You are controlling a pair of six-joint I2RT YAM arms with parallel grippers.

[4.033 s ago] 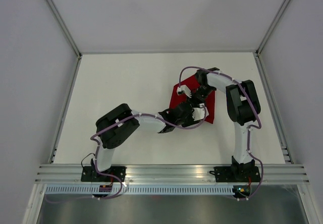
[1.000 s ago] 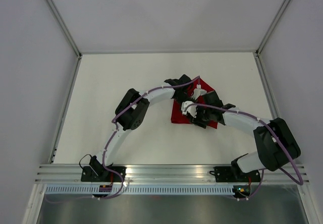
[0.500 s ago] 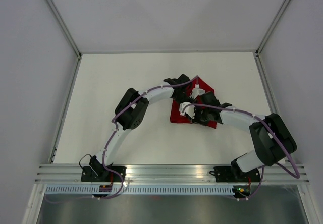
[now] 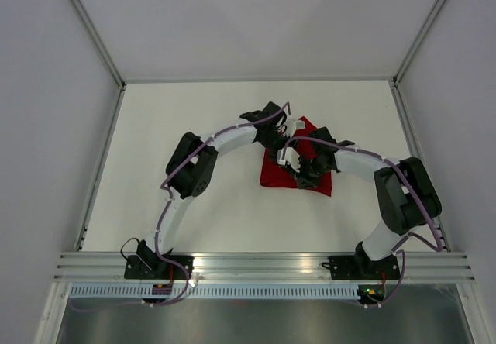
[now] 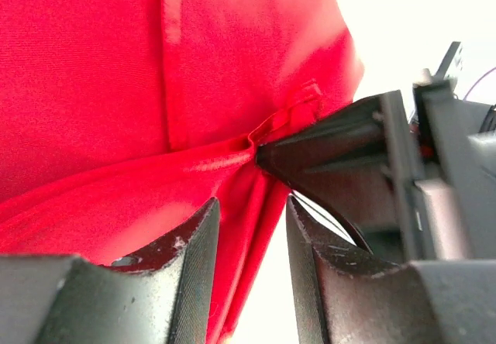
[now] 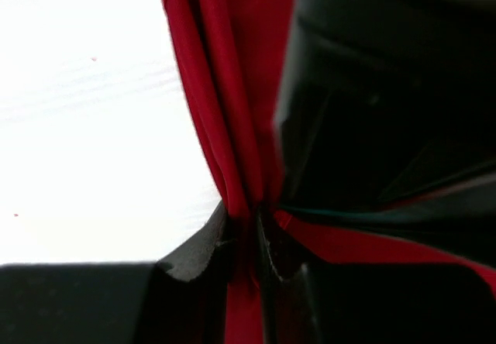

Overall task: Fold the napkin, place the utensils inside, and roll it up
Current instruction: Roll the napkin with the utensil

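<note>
The red napkin lies bunched on the white table. The right gripper, at the napkin's near edge, is closed on a raised fold of it. The left gripper, beside the right one, has its jaws apart and holds nothing. The knife is not visible. I think the thin, shiny fold may slip out of the pinch. With only one grip, a pull may also drag the whole napkin and spoil the folding.

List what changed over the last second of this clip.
Over the last second the left gripper opened, released the napkin and rose a little; the right gripper closed on a fold of it. The napkin stayed folded in the same spot on the table.
</note>
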